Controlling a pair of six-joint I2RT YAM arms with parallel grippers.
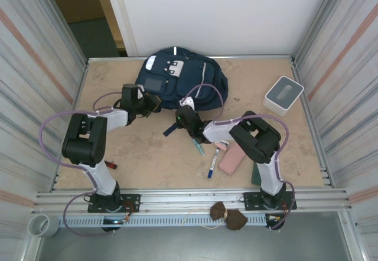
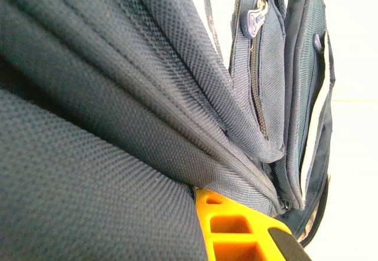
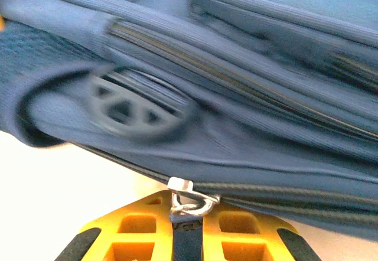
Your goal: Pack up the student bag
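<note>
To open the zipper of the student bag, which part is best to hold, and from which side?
Grip the dark pull tab hanging from the metal slider ring, coming low from the near edge of the student bag. The tab sticks out from the seam, flat and thin, so two fingers can pinch it.

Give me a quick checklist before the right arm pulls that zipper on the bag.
1. right gripper shut on zipper pull: ok.
2. left gripper shut on bag fabric, to brace it: ok.
3. Zipper track ahead free of snags: cannot tell, blurred.
4. Bag open for packing: not ok, looks closed from above.
5. pen and pink case lying apart from the bag: ok.
</note>
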